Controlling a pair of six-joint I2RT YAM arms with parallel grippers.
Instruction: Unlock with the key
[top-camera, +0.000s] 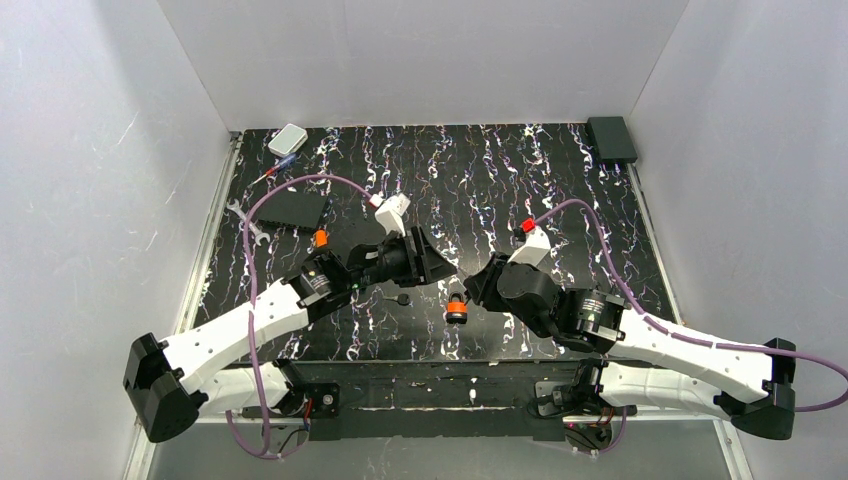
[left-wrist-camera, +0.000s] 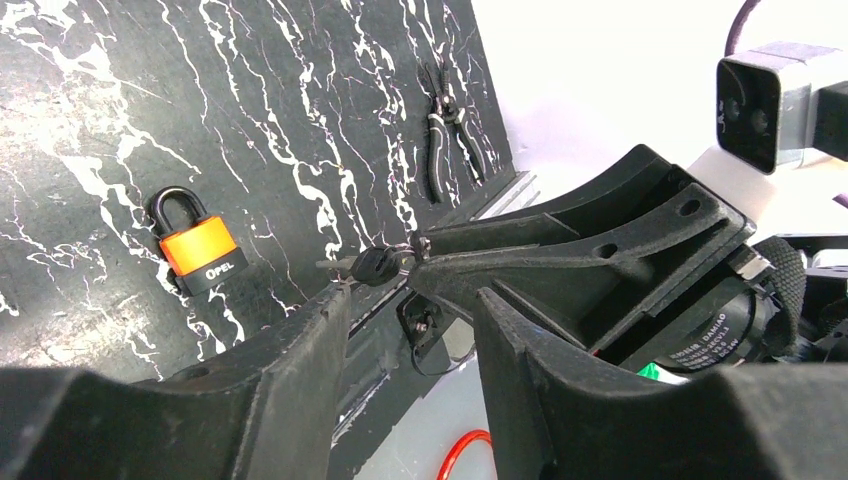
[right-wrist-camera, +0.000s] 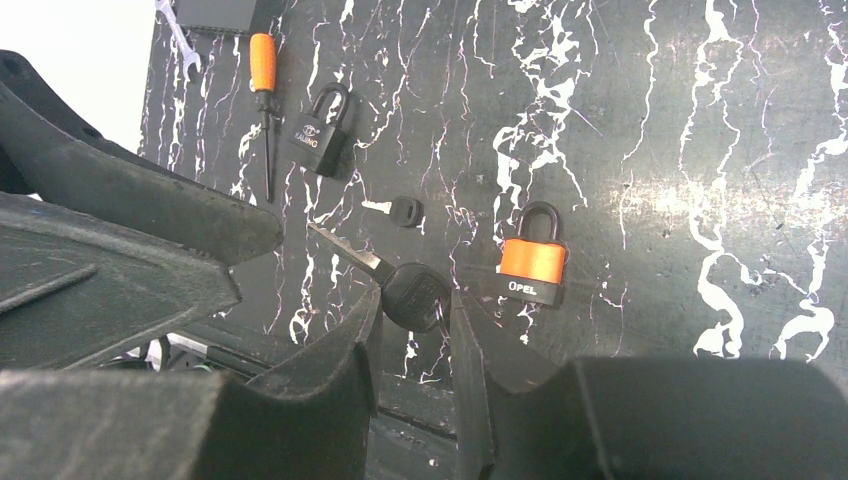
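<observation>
Right gripper (right-wrist-camera: 413, 308) pinches the key (right-wrist-camera: 410, 290) by its head, above the mat; left gripper (left-wrist-camera: 415, 300) spread, tips near it; pliers (left-wrist-camera: 450, 140) only in left wrist view; screwdriver (right-wrist-camera: 263, 75) only in right and top views; padlock (right-wrist-camera: 532, 262) reads OPEL.

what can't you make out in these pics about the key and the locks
- Keyhole of the orange-and-black padlock: shown in no view.
- Black-headed metal key in the right tool: top view, lost against the dark tool.
- Dark grey padlock: top view, unseen, probably under the left arm.
- Key's teeth: wrist views, too small and blurred.
</observation>
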